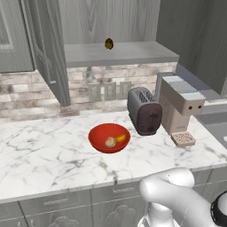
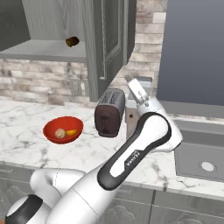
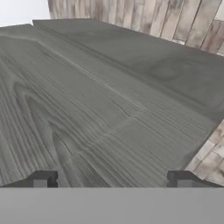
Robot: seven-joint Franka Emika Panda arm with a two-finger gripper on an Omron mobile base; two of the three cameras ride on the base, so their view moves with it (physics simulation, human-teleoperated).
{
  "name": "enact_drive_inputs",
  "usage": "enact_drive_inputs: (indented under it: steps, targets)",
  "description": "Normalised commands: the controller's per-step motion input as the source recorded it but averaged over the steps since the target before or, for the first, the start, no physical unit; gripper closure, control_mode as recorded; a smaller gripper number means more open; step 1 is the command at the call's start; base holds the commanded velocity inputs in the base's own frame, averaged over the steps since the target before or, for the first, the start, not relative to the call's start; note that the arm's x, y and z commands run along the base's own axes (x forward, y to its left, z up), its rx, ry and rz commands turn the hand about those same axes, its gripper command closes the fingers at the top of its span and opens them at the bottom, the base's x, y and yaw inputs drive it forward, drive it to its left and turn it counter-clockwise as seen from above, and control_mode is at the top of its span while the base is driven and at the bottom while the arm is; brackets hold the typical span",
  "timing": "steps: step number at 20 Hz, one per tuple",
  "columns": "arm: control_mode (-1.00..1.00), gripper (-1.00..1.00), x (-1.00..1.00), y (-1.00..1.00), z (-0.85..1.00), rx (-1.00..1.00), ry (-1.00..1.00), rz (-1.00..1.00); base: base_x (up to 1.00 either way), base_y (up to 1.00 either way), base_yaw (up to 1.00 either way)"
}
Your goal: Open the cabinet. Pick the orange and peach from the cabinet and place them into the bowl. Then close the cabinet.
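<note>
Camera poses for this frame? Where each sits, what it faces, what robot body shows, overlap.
Left base view: behind-left of arm, looking down at counter, red bowl, toaster, open cabinet; arm's white joint lower right.
Right base view: behind-right, same counter plus sink; arm from lower left.
Hand view: close on a grey wood-grain panel; fingers wide apart at bottom.
Shared by base views: bowl, toaster, cabinet shelf.

White arm (image 2: 144,135) bent upward; tool (image 3: 111,179) wide open, empty

Orange (image 1: 120,138) half hidden behind peach (image 1: 110,142)
</note>
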Motion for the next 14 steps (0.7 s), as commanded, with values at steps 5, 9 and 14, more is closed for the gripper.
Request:
enact_drive_inputs:
  steps: [5,9,14]
  targets:
    - [-1.00,-1.00,0.00,0.15,0.27,0.01,-0.12,0.09,0.00,0.00,0.00]
    - [-1.00,-1.00,0.00,0.22,0.28,0.00,-0.02,0.04,0.00,0.00,0.00]
    - [-1.00,-1.00,0.00,0.34,0.18,0.00,0.00,0.00,0.00,0.00,0.00]
